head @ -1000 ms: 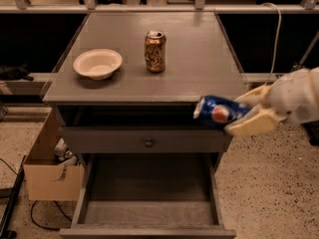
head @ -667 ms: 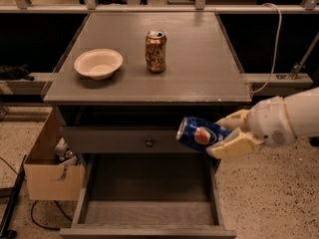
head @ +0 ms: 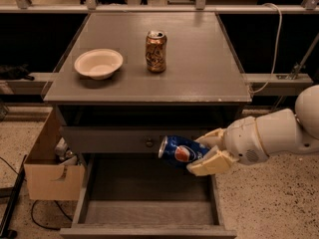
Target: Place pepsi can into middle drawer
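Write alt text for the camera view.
The gripper holds a pepsi can on its side just above the open middle drawer. On the cabinet top above stand a gold can and a white bowl.

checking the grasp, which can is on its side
The small blue Pepsi can, held sideways in the end effector above the open grey wooden drawer; the gold-brown can stands upright on the grey tabletop.

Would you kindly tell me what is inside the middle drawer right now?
Only bare floor shows in the drawer. The gripper holds the pepsi can on its side over the drawer, not in it. Together they hide part of the floor at the back.
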Controlling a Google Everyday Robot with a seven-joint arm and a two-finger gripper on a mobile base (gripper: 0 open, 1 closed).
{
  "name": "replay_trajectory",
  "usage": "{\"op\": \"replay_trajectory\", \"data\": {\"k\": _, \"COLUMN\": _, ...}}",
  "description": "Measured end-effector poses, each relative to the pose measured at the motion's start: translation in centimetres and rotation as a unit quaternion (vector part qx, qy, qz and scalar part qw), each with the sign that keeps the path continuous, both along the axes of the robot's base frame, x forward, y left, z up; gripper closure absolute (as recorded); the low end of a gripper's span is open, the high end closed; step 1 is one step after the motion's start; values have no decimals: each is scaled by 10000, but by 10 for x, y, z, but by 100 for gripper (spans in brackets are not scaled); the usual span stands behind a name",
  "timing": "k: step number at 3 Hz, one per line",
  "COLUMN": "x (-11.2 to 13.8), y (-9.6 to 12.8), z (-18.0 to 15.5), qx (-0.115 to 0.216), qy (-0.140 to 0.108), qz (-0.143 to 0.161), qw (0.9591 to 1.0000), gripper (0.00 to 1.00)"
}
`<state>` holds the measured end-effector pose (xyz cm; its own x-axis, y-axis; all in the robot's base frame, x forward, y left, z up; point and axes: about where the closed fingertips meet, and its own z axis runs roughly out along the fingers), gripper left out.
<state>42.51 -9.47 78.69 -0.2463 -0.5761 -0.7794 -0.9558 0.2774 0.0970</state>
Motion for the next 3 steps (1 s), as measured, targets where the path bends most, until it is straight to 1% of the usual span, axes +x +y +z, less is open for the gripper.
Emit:
{"op": "replay_trajectory", "data": {"k": 1, "x": 25, "y": -3, "z": 4, "qx": -17, "qy": -82, "qz": -106, "qw": 9999, "gripper": 100}}
{"op": "replay_trajectory", "data": {"k": 2, "x": 50, "y": 9, "z": -54, "qx": 61, "qy": 240, "qz": -259, "qw": 9994, "gripper": 100}}
{"op": "replay_trajectory", "data": {"k": 3, "x": 58, "y": 6, "z": -98, "qx": 154, "qy": 474, "qz": -410, "qw": 9979, "gripper": 100}}
